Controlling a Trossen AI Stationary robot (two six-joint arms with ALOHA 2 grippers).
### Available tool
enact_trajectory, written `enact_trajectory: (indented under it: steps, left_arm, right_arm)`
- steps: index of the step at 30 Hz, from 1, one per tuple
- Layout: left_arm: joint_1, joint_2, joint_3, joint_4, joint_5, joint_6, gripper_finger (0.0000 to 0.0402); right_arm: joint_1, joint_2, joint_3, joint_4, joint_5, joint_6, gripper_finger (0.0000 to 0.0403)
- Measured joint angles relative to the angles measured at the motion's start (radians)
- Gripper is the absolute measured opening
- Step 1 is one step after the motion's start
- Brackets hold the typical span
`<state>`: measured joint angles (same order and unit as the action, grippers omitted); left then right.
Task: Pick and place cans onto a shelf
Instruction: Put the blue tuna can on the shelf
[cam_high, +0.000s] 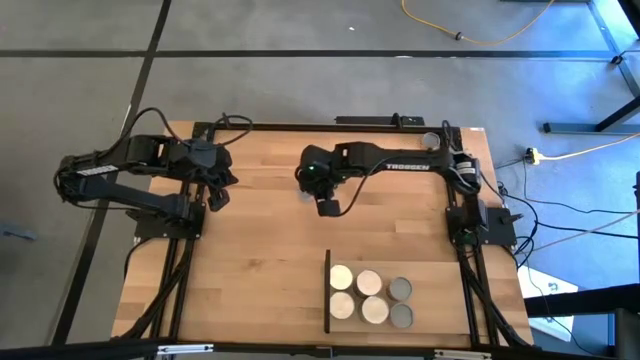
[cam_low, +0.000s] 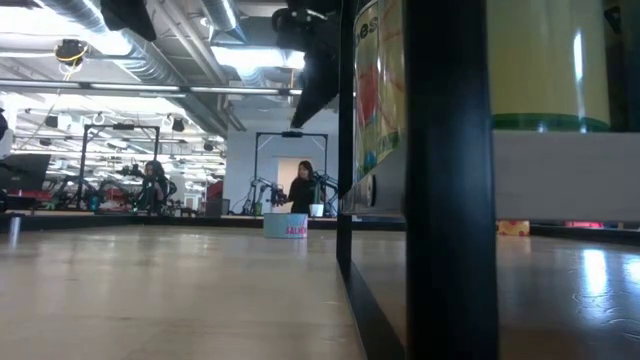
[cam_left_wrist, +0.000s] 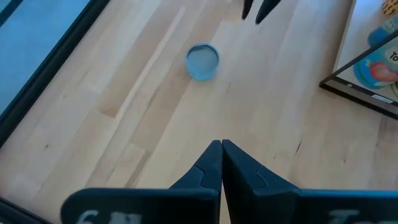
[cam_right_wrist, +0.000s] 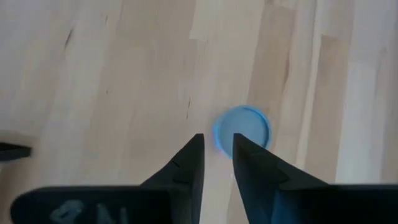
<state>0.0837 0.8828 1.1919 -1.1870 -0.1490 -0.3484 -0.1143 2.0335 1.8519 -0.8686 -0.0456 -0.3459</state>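
Observation:
A small can with a blue-tinted round top (cam_left_wrist: 202, 62) stands upright on the bare tabletop near the middle. My right gripper (cam_right_wrist: 217, 142) hangs open above it with a narrow gap, tips pointing down just short of the can (cam_right_wrist: 242, 130). In the high view that gripper (cam_high: 326, 206) hides part of the can. My left gripper (cam_left_wrist: 221, 148) is shut and empty, held back at the table's left (cam_high: 216, 190). The shelf (cam_high: 440, 290), with its black upright edge (cam_high: 328, 290), lies at the near right. It carries several cans, some cream-topped (cam_high: 343, 305) and two grey-topped (cam_high: 399, 290).
A black rail (cam_high: 300, 127) runs along the table's far edge, and the arm bases and cables line both sides. In the low view the shelf's black edge (cam_low: 445, 180) and a can on the shelf (cam_low: 540, 60) fill the right. People (cam_low: 303, 190) stand far behind in the room.

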Motion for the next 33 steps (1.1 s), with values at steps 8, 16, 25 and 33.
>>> enact_trajectory:
  steps: [8, 16, 25, 33]
  left_arm:
    - [0.0, 0.0, 0.0, 0.0, 0.0, -0.012, 0.0]
    - [0.0, 0.0, 0.0, 0.0, 0.0, -0.012, 0.0]
    - [0.0, 0.0, 0.0, 0.0, 0.0, -0.012, 0.0]
    - [0.0, 0.0, 0.0, 0.0, 0.0, -0.012, 0.0]
  right_arm:
    - [-0.003, 0.088, 0.0, 0.02, 0.009, -0.054, 0.0088]
    - [-0.003, 0.176, 0.0, 0.036, 0.021, -0.056, 0.0088]
    - [-0.032, 0.212, 0.0, 0.063, 0.027, -0.057, 0.0088]
    - [-0.062, 0.211, -0.002, 0.087, -0.003, -0.056, 0.0088]
